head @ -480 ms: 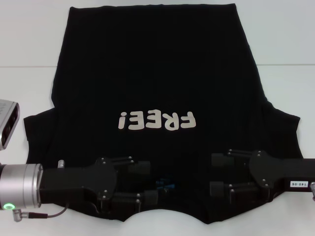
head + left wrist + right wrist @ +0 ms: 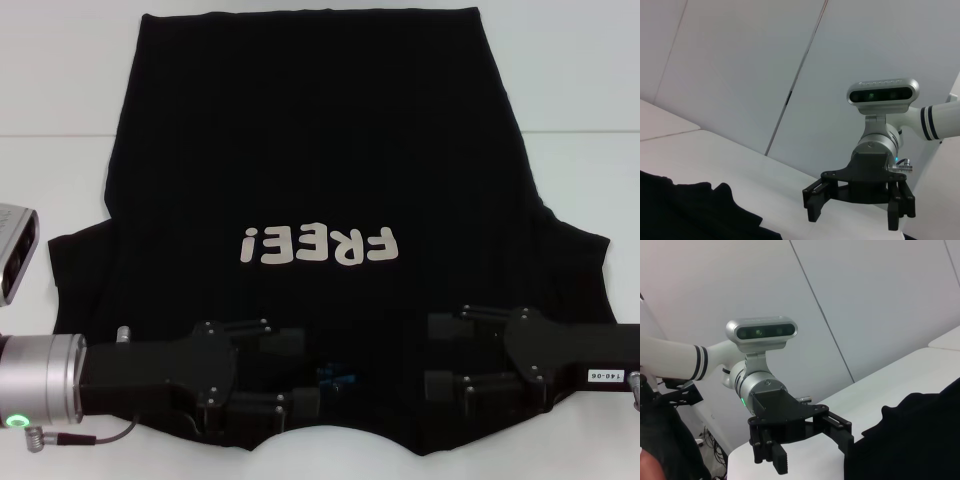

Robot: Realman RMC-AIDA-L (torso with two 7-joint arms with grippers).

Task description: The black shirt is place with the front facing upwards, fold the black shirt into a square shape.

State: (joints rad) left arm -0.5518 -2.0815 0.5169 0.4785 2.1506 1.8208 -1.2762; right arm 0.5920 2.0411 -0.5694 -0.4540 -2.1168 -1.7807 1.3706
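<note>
flanking the black shirt (image 2: 310, 150) collar, left gripper (image 2: 290, 375) and right gripper (image 2: 440, 355) gape.

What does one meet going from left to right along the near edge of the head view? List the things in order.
Left arm's silver wrist → left gripper, open over the black shirt → blue neck label → right gripper, open over the shirt → right arm's white tag.
</note>
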